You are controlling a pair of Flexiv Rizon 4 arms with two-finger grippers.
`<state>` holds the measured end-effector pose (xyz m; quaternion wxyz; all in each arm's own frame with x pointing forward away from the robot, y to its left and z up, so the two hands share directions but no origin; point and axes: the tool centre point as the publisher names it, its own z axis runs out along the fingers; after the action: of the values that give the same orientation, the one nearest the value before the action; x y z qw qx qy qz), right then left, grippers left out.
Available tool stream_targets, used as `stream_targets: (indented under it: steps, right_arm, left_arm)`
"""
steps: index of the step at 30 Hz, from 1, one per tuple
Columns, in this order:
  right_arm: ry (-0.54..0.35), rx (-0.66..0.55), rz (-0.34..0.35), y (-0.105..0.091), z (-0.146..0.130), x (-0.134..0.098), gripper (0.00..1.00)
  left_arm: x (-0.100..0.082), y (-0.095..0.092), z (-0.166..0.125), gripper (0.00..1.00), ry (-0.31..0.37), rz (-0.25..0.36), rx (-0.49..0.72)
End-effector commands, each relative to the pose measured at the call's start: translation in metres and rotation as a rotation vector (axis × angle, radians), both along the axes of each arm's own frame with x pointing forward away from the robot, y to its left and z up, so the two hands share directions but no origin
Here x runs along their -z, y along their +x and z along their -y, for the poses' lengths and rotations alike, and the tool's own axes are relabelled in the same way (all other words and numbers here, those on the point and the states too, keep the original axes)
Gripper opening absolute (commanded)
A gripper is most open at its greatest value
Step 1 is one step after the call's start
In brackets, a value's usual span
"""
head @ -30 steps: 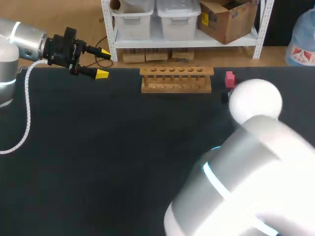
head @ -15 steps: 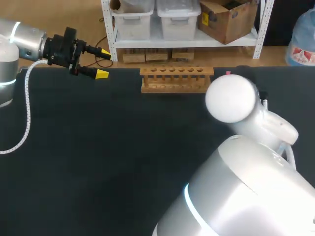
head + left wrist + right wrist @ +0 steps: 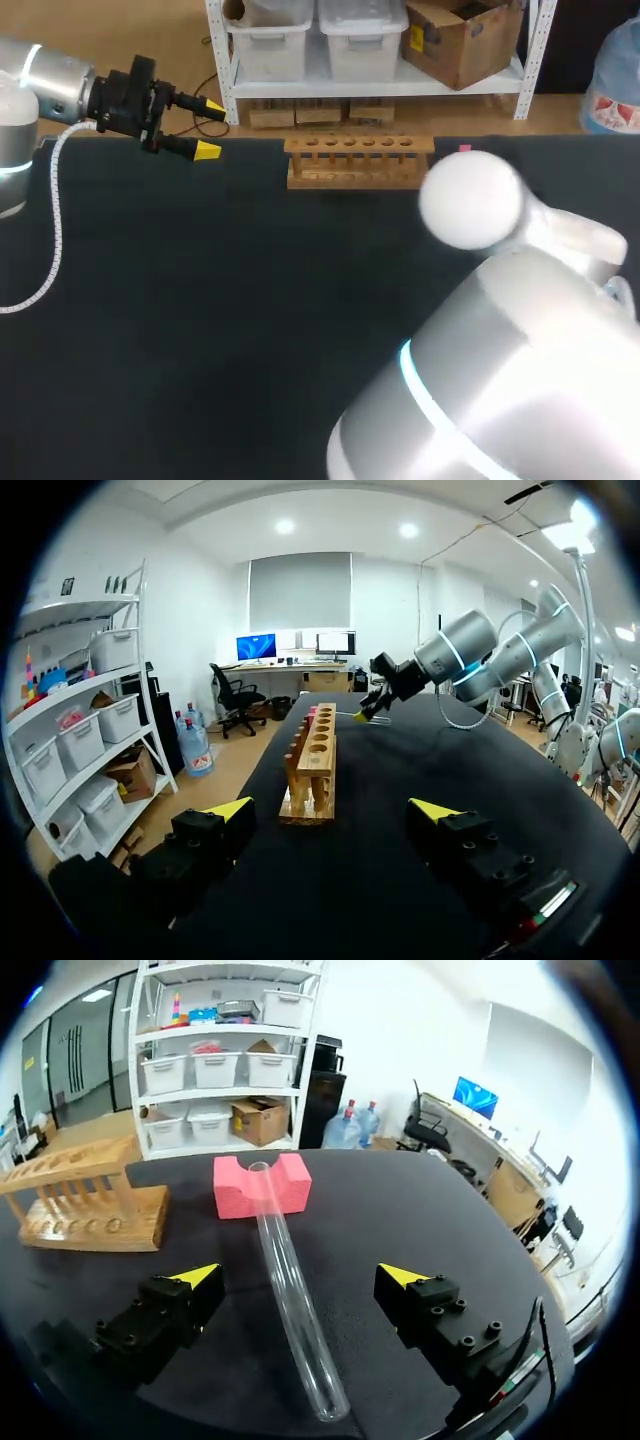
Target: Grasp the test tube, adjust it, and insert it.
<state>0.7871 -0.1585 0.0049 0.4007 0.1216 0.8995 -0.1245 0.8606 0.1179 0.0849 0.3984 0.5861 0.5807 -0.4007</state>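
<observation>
The test tube (image 3: 295, 1300) lies on the table (image 3: 400, 1200), its far end in the notch of a pink block (image 3: 235, 1195), between the right gripper (image 3: 300, 1276) fingers, which are apart and untouching. The left gripper (image 3: 211, 128), also apart, hangs left of the wooden rack (image 3: 358, 160)

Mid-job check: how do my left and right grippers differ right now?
The left gripper has nothing between its fingers; the right gripper has the test tube lying between its fingers, untouched. The left gripper faces the wooden rack end-on across bare table; the right gripper faces the pink block where the tube's far end rests, with the rack off to one side. Both are open.
</observation>
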Motion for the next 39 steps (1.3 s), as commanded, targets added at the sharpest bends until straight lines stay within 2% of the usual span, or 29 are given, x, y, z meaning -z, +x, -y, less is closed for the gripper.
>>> stream_targets:
  steps: [1,10,15,39]
  right_arm:
    - [0.074,-0.084,-0.027,-0.002,0.009,-0.005,1.00]
    - [0.110,-0.274,-0.038,-0.006,0.004,-0.009,1.00]
    - [0.108,-0.321,-0.058,-0.008,0.003,-0.004,1.00]
    - [0.126,-0.364,-0.086,0.006,-0.003,0.013,1.00]
  left_arm:
    - [0.000,0.001,0.000,1.00,0.001,0.000,0.001]
    - [0.000,0.001,0.000,1.00,0.001,0.000,0.001]
    - [0.000,0.001,0.000,1.00,0.001,0.000,0.001]
    - [0.000,0.001,0.000,1.00,0.001,0.000,0.001]
